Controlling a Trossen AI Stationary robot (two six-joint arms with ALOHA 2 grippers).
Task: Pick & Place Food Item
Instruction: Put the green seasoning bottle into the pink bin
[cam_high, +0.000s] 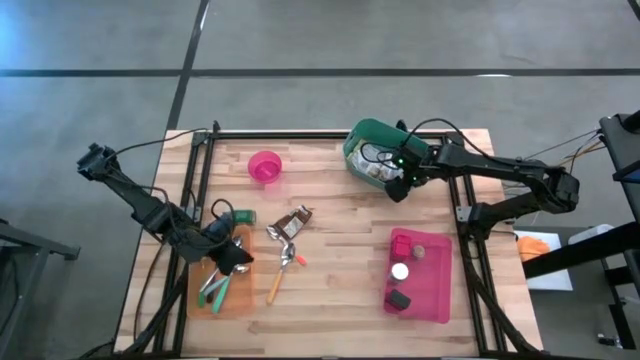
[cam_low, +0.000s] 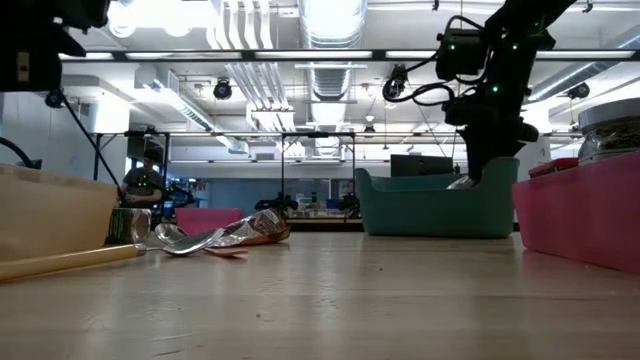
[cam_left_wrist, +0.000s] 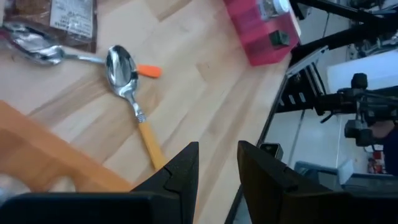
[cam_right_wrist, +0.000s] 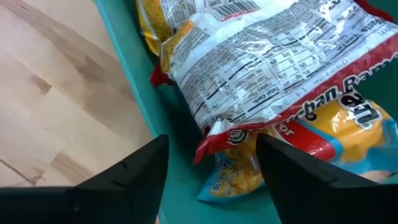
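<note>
Two grippers: the right one is at work, the left one is moving too.
Right gripper (cam_right_wrist: 211, 180): fingers spread apart and holding nothing, poised over the near wall of the green bin (cam_high: 366, 135), tips just inside it.
Reason for pose: judged, the parted jaws above the bin's contents suit either a fresh release or the approach to a grasp; the pictures alone do not settle which.
Noodle packet (cam_right_wrist: 273, 68): crinkled, red-edged, printed side up, lying inside the green bin on top of yellow snack bags (cam_right_wrist: 323, 149); one corner sits between the right gripper's fingertips and just beyond them, not pinched.
Green bin: stands at the table's far edge; in the low view the right arm comes down into it from above.
Left gripper (cam_left_wrist: 217, 165): well apart from the green bin, moving over the orange tray (cam_high: 195, 290) at the near left; fingers close together with a narrow gap, nothing between them.
Other things, from the green bin outward: pink bowl (cam_high: 265, 166) beside it along the far edge; pink tray (cam_high: 438, 290) toward the near right; spoons (cam_high: 287, 258) and a brown wrapper (cam_high: 292, 222) mid-table.
</note>
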